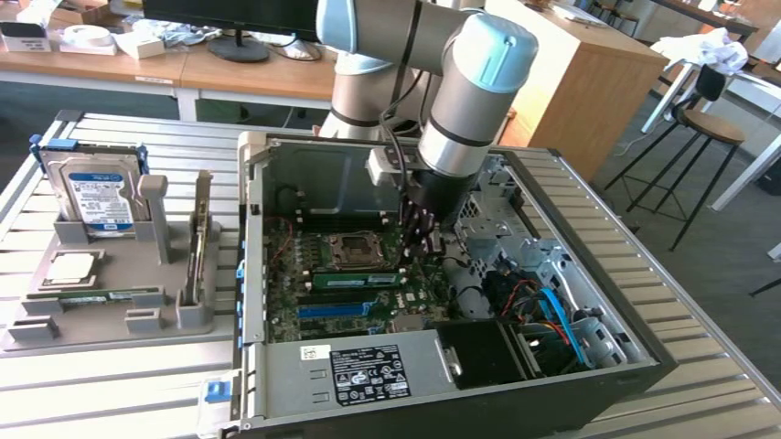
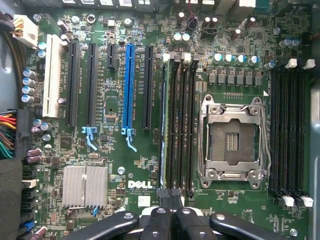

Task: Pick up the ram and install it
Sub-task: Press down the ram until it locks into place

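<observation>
Ram [image 1: 355, 278]: green circuit board, matt, seated on edge in a slot.
Motherboard [image 2: 115, 150]: green board, faintly glossy, with black and blue plastic slots.
Heatsink [image 2: 85, 186]: bare finned metal, dull silver.
CPU socket [image 2: 232, 142]: bright metal frame, shiny.
Tool [image 2: 170, 194]: black plastic-looking fingers, smooth, slight sheen.
Arm [image 1: 470, 101]: smooth grey metal, semi-gloss, with pale blue plastic caps.
Case [image 1: 537, 183]: grey sheet metal, matt.
Surface [image 1: 110, 393]: ribbed metal, brushed pale grey.
Holder [image 1: 110, 315]: grey matt plastic.
Hard drive [image 1: 101, 197]: metal with glossy paper label.
</observation>
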`<state>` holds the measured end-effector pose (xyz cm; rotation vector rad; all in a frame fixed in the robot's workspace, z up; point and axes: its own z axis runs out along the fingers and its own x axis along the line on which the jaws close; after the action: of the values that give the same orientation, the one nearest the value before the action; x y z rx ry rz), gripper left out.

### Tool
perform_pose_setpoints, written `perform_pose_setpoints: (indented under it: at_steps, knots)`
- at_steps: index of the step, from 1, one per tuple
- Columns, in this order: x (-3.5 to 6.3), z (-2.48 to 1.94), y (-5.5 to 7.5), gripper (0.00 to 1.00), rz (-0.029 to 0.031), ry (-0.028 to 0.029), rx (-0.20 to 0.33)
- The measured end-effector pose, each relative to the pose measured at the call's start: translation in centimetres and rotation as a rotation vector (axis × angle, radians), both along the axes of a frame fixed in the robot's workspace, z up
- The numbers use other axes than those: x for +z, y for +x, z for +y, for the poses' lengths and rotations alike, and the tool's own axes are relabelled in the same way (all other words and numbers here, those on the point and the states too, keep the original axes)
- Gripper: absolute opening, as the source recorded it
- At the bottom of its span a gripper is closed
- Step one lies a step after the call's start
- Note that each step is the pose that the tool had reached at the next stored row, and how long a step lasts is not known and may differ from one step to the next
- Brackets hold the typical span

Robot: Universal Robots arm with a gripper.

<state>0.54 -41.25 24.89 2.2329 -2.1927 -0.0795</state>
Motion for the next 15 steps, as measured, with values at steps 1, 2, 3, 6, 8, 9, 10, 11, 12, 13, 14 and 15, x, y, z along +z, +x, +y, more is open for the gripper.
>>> perform_pose_setpoints:
  at_steps: [1, 2, 3, 6, 8, 9, 10, 11, 12, 13, 14, 15]
  knots:
    - [0.0, 0.0, 0.0, 0.1, 0.0, 0.0001, 0.0]
    - [0.0, 0.0, 0.0, 0.1, 0.0001, -0.0001, 0.0]
    - [0.0, 0.0, 0.0, 0.1, 0.0001, -0.0001, 0.0]
    - [0.01, 0.0, -0.2, 0.1, -0.0004, -0.0001, 0.0]
    - [0.01, -0.01, -0.6, 0.1, -0.0017, -0.0002, 0.0]
    - [0.01, -0.01, -0.8, 0.1, -0.0025, -0.0002, 0.0]
    - [0.01, -0.01, -1.1, 0.1, -0.0033, -0.0001, 0.0]
    - [0.01, 0.0, -1.4, 0.1, -0.0039, -0.0001, 0.0]
    - [0.01, 0.0, -1.7, 0.1, -0.0046, -0.0002, 0.0]
    - [0.01, 0.0, -1.9, 0.1, -0.0052, -0.0001, 0.0]
    - [0.0, 0.01, -2.2, 0.1, -0.0058, 0.0, 0.0]
    - [0.0, 0.0, -2.5, 0.1, -0.0065, 0.0, 0.0]
